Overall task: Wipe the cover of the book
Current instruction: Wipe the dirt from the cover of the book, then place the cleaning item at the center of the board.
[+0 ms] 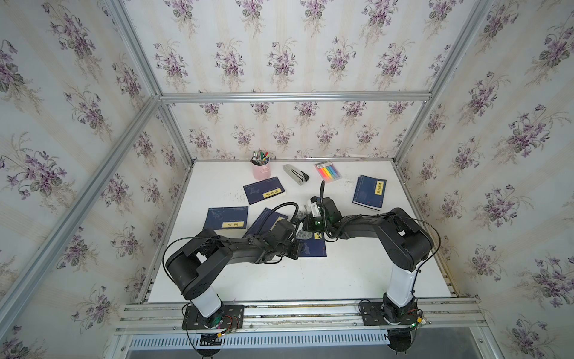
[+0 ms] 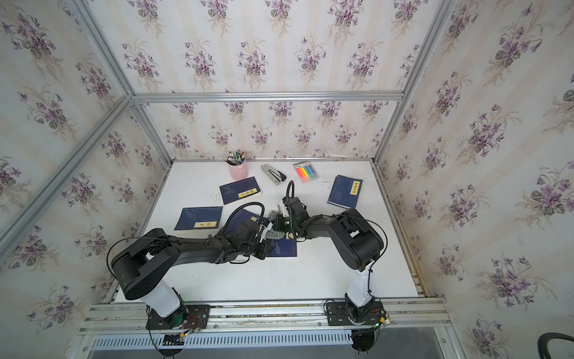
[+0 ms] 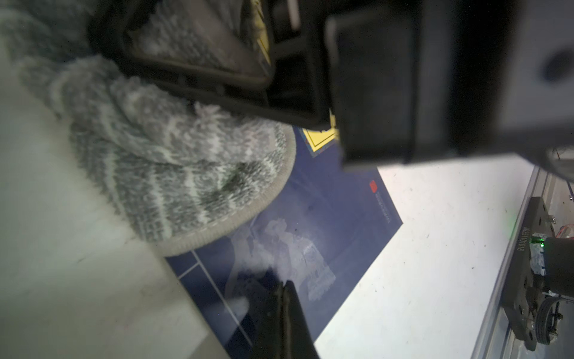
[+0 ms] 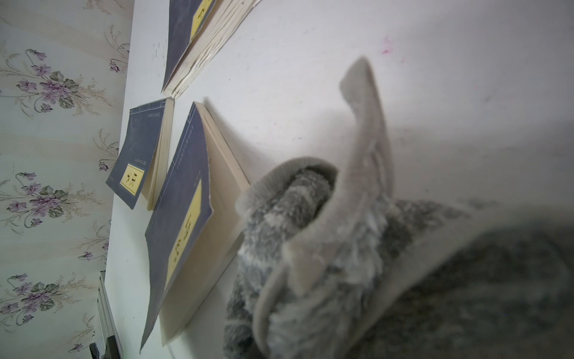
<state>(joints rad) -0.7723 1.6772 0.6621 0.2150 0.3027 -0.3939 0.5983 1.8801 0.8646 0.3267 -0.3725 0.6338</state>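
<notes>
Book [image 3: 329, 214], glossy rectangle under fluffy cloth [image 3: 174, 167]

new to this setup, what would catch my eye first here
The left arm and right arm meet mid-table over a dark blue book, where a grey striped cloth lies bunched partly on its cover. Other blue books lie scattered around, and a pink pen cup stands at the back.
</notes>
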